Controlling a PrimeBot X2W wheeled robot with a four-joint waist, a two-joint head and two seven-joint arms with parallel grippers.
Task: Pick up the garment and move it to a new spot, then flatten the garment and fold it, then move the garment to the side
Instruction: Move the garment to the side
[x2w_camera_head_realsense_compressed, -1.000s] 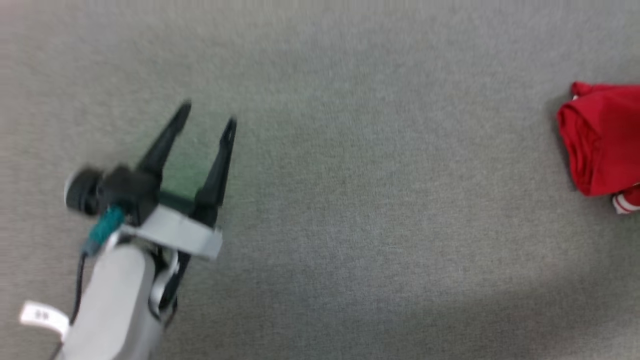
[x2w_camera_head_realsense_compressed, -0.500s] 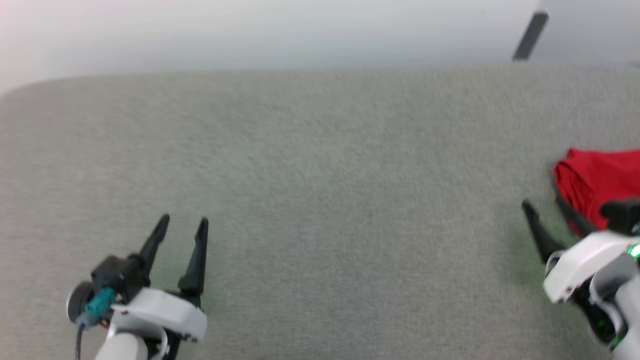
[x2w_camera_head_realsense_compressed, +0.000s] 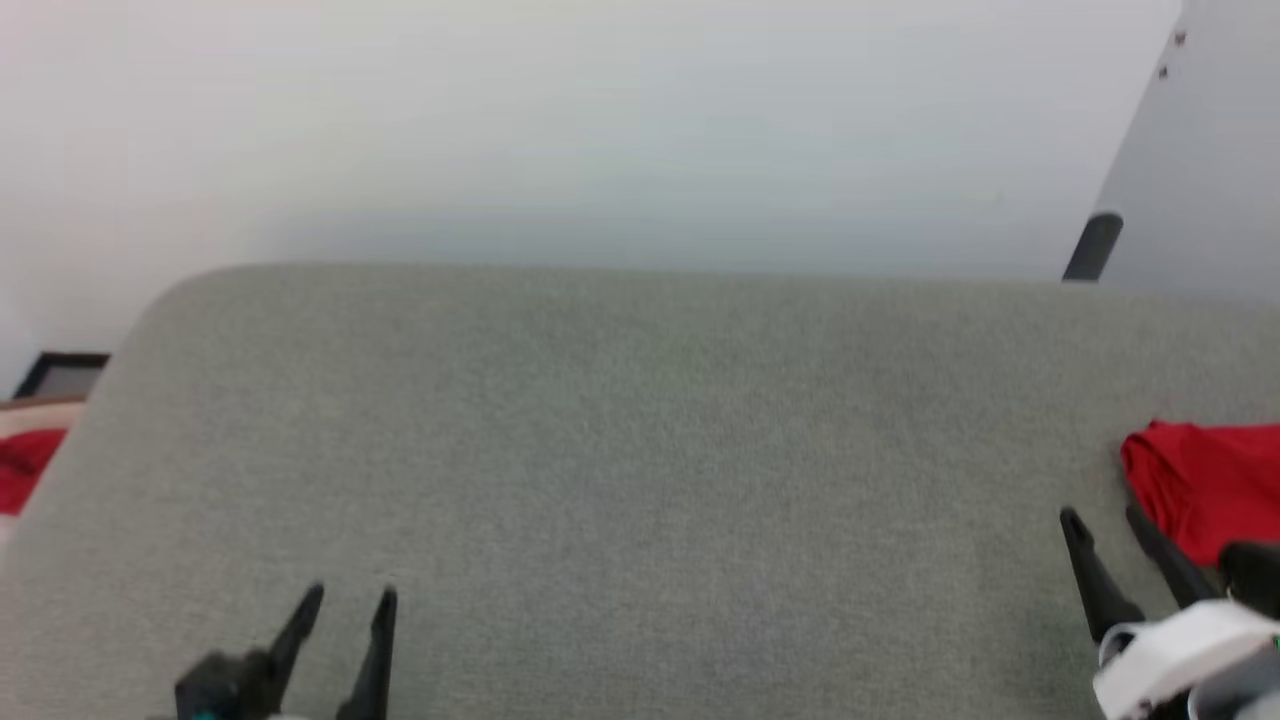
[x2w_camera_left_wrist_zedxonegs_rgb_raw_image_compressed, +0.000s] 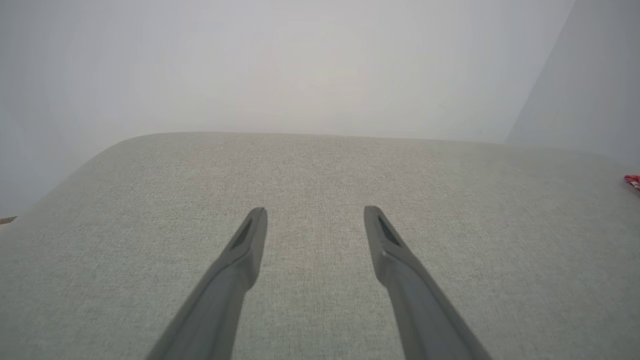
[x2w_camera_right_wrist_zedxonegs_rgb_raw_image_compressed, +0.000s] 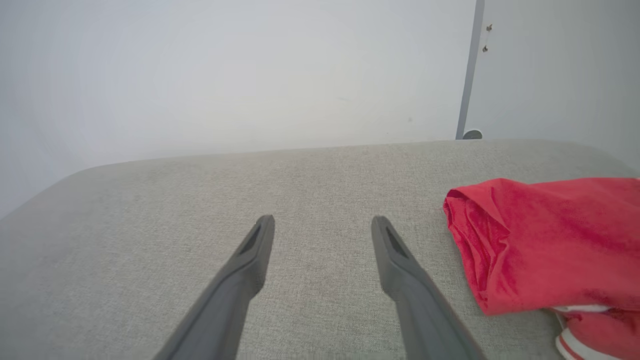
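- My left gripper (x2w_camera_head_realsense_compressed: 350, 595) is held well above the near edge of the tabletop (x2w_camera_head_realsense_compressed: 640, 450), towards its left corner. Its two long dark fingers stand wide apart with nothing between them.
- In the left wrist view, that gripper (x2w_camera_left_wrist_zedxonegs_rgb_raw_image_compressed: 315, 212) hovers over bare grey woven fabric, the covering of the tabletop (x2w_camera_left_wrist_zedxonegs_rgb_raw_image_compressed: 320, 165).
- My right gripper (x2w_camera_head_realsense_compressed: 1102, 515) is by the near edge on the right side. Its jaws are also spread wide and hold nothing.
- In the right wrist view, the right gripper (x2w_camera_right_wrist_zedxonegs_rgb_raw_image_compressed: 324, 220) points across the tabletop (x2w_camera_right_wrist_zedxonegs_rgb_raw_image_compressed: 325, 175). The cloth lies just beside its right finger, and I see no contact.
- The garment (x2w_camera_head_realsense_compressed: 1210, 485), a soft red jersey-style shirt, lies folded into a compact packet at the right side of the tabletop, partly cut off by the head view's border.
- Up close, the garment (x2w_camera_right_wrist_zedxonegs_rgb_raw_image_compressed: 540, 240) shows a rolled, creased fold facing the gripper. A white cuff with red stripes (x2w_camera_right_wrist_zedxonegs_rgb_raw_image_compressed: 570, 345) sits at its near end.
- A sliver of striped trim on the garment (x2w_camera_left_wrist_zedxonegs_rgb_raw_image_compressed: 632, 181) shows at the far right of the left wrist view.
- Off the left edge, lower down, I see something red (x2w_camera_head_realsense_compressed: 25, 465) and a dark frame (x2w_camera_head_realsense_compressed: 60, 370). Both are too blurred to name.
- Beyond the rounded far edge stands a plain white wall (x2w_camera_head_realsense_compressed: 600, 130). A dark post (x2w_camera_head_realsense_compressed: 1093, 247) and a grey panel (x2w_camera_head_realsense_compressed: 1210, 150) rise past the far right corner.
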